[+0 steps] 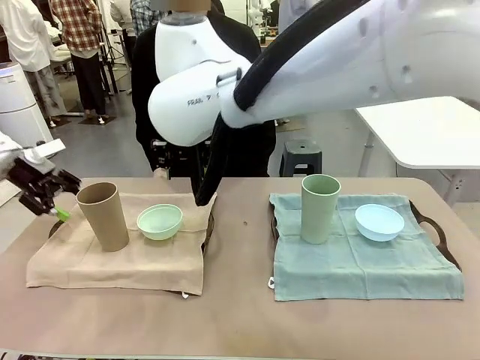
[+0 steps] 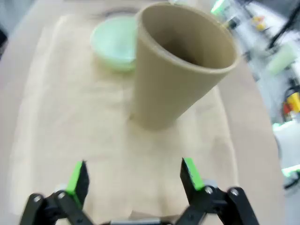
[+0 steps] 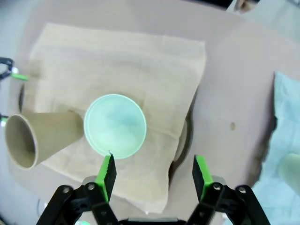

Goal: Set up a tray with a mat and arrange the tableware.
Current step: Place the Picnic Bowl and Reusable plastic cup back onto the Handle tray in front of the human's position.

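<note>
Tan tumbler (image 1: pixel 104 216), mint bowl (image 1: pixel 160 221) empty, upright.

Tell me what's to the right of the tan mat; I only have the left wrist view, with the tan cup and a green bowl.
Observer: A second tray with a blue-green mat.
Operator: Anything on it?
Observer: A pale green cup standing upright and a light blue bowl beside it.
Operator: Where's the right gripper?
Observer: The right gripper is open above the near edge of the tan mat, empty.
</note>
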